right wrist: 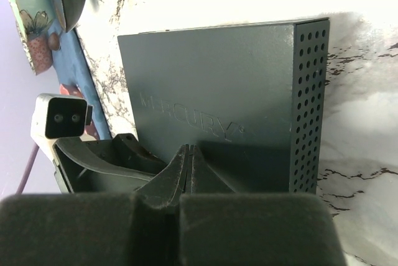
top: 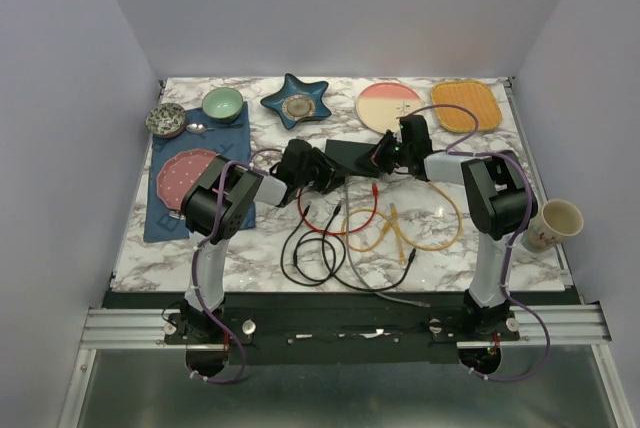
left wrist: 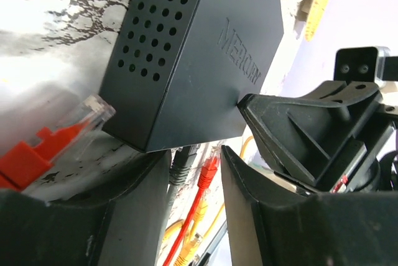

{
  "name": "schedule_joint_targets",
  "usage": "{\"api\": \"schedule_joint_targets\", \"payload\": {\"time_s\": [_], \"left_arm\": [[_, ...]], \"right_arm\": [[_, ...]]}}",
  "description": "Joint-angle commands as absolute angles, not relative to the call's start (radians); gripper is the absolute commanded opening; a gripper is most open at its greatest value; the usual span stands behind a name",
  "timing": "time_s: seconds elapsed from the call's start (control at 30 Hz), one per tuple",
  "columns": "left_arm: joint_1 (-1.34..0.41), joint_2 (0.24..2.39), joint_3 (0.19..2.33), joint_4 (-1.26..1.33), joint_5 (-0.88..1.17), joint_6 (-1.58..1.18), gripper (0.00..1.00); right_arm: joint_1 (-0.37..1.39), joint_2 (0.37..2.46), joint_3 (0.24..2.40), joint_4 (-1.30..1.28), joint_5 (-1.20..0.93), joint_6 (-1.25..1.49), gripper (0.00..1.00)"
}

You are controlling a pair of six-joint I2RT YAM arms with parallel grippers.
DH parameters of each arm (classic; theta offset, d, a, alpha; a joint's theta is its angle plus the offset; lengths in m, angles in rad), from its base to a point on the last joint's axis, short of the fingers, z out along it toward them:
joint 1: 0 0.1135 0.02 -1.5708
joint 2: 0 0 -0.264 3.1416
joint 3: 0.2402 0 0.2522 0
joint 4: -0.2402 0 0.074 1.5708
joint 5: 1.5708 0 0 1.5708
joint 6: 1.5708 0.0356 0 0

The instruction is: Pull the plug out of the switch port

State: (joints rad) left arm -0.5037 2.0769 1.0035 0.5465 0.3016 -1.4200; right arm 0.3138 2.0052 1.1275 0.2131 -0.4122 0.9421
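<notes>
The switch (top: 352,155) is a flat matte-black box on the marble table (top: 250,238); it fills the left wrist view (left wrist: 193,48) and the right wrist view (right wrist: 211,92). My left gripper (top: 322,172) is open at its near-left edge. In the left wrist view (left wrist: 196,154) the jaws stand apart around a dark grey plug (left wrist: 180,165) seated in the switch's edge, close to the left finger. A loose red plug (left wrist: 210,169) lies beyond. My right gripper (top: 385,158) is shut, its tips (right wrist: 191,153) resting on the switch's top face.
Loose black, red and yellow cables (top: 370,233) lie in front of the switch. An orange plug with a clear tip (left wrist: 62,135) lies to its left. A blue mat with a pink plate (top: 185,176), a green bowl (top: 223,104), a star dish (top: 297,100), plates and a cup (top: 556,222) stand around.
</notes>
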Motion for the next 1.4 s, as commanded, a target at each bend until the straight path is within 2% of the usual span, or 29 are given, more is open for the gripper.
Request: {"api": "schedule_joint_targets", "payload": {"time_s": [0.0, 0.63, 0.87, 1.1, 1.37], "left_arm": [[-0.505, 2.098, 1.006, 0.333, 0.199, -1.385, 0.51], [-0.505, 2.131, 1.0, 0.388, 0.225, -1.4, 0.22], [-0.502, 2.126, 0.959, 0.449, 0.238, -1.411, 0.0], [-0.492, 2.125, 0.916, 0.534, 0.255, -1.433, 0.0], [-0.492, 2.126, 0.887, 0.578, 0.287, -1.436, 0.0]], "right_arm": [[0.316, 2.049, 1.115, 0.184, -0.394, 0.937, 0.01], [0.314, 2.054, 1.109, 0.189, -0.397, 0.937, 0.01], [0.316, 1.988, 1.056, 0.225, -0.376, 0.934, 0.01], [0.368, 1.853, 0.98, 0.204, -0.313, 0.874, 0.01], [0.405, 1.844, 0.974, 0.138, -0.336, 0.841, 0.01]]}}
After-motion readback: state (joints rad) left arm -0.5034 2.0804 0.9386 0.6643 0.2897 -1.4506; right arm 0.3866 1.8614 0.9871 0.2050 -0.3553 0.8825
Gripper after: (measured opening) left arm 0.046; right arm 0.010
